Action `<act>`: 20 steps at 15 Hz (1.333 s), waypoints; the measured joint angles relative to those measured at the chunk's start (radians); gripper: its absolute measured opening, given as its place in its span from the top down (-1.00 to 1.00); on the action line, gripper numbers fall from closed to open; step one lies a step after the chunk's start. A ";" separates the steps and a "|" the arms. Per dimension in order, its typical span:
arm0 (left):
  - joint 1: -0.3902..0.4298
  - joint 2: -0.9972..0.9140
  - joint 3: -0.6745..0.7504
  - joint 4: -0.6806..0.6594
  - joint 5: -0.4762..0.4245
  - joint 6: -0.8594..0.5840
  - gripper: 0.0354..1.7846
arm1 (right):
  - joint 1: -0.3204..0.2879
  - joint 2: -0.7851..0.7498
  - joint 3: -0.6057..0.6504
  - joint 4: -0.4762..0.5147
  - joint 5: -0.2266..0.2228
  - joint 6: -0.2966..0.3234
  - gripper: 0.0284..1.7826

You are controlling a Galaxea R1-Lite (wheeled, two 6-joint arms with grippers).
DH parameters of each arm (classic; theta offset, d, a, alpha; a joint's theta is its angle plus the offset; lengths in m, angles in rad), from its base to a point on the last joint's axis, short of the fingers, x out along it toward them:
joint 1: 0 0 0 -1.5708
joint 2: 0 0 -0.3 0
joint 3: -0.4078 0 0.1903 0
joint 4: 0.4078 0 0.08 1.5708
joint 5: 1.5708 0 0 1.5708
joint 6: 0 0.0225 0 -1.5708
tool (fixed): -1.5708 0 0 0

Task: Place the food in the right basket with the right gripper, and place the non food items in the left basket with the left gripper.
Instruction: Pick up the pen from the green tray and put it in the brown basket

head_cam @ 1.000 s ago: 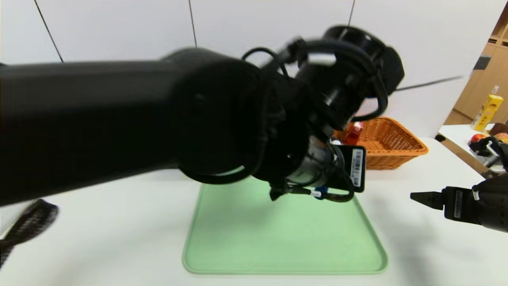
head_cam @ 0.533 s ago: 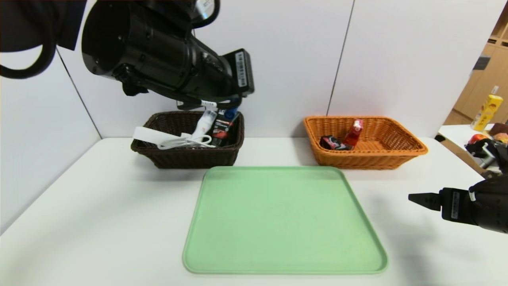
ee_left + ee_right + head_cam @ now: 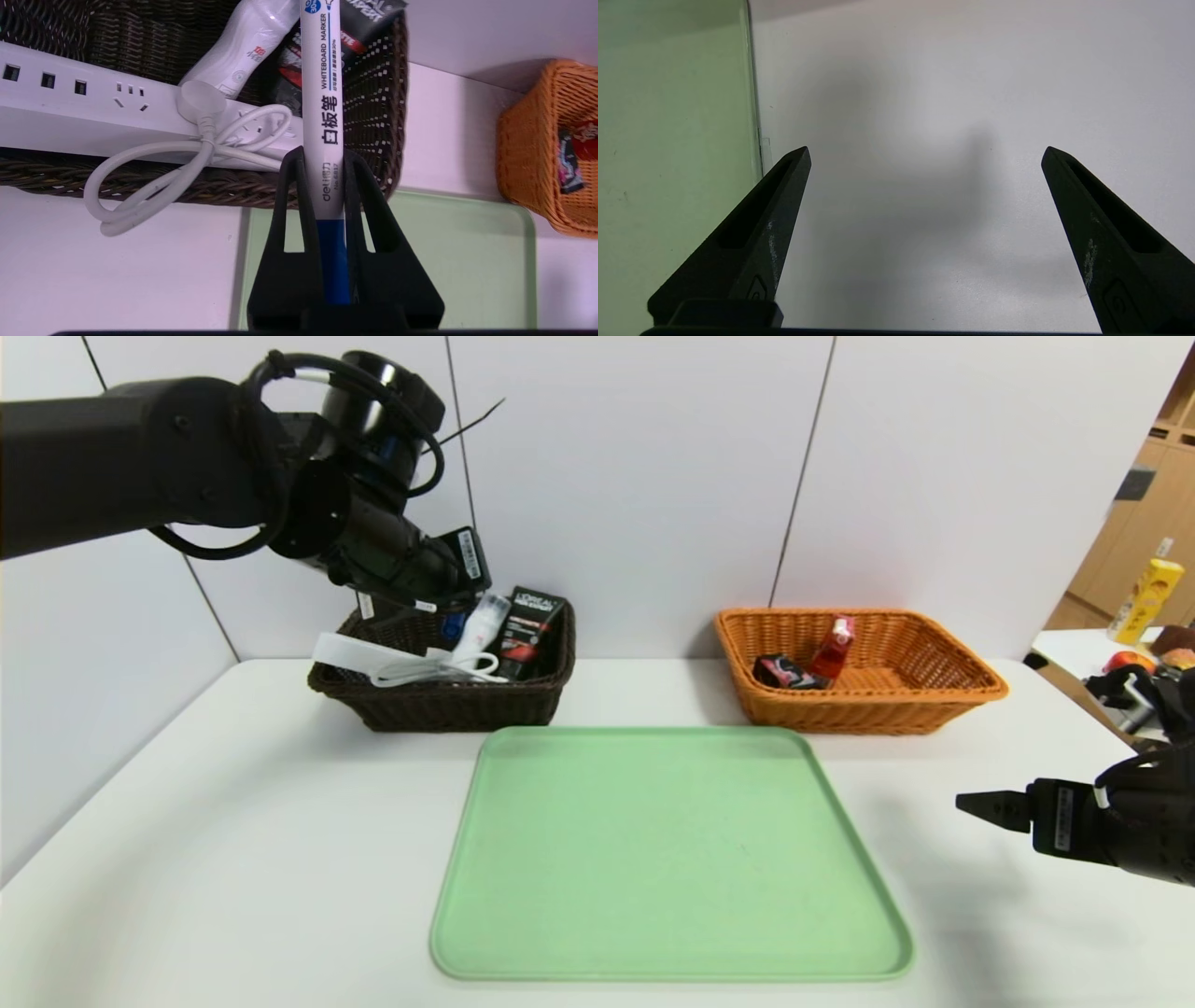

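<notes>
My left gripper (image 3: 446,614) hangs over the dark brown left basket (image 3: 439,705), shut on the white marker (image 3: 322,116), whose blue cap (image 3: 455,627) sits between the fingers. Its white barrel points into the basket (image 3: 373,116). A white power strip (image 3: 355,656) with its coiled cord, a small white bottle (image 3: 483,621) and the black L'Oreal tube (image 3: 527,625) lie inside. The orange-tan right basket (image 3: 896,709) holds a red carton (image 3: 834,649) and a black carton (image 3: 780,670). My right gripper (image 3: 980,801) hovers low at the table's right side, open and holding nothing (image 3: 927,149).
A light green tray (image 3: 653,859) lies in the middle of the white table, in front of both baskets. A side table at the far right carries a yellow bottle (image 3: 1144,602) and some fruit. A white wall stands close behind the baskets.
My left arm has swung from in front of the camera, above the tray, back and to the left over the dark brown basket, the marker still in its grip. The right arm has barely moved.
</notes>
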 joint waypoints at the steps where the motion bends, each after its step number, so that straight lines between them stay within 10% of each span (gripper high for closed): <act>1: 0.022 0.023 -0.009 0.000 -0.007 -0.015 0.82 | 0.000 0.000 0.001 0.000 0.000 0.001 -0.92; 9: 0.139 0.123 -0.029 -0.026 -0.055 -0.029 0.82 | 0.000 -0.011 0.004 0.000 -0.002 0.000 -0.92; 14: 0.151 0.147 -0.029 -0.058 -0.055 -0.026 0.03 | 0.000 -0.023 0.004 0.000 -0.002 0.000 -0.92; 20: 0.151 0.041 -0.029 -0.051 -0.048 0.013 -0.47 | 0.000 -0.049 0.001 0.001 -0.002 -0.001 -0.92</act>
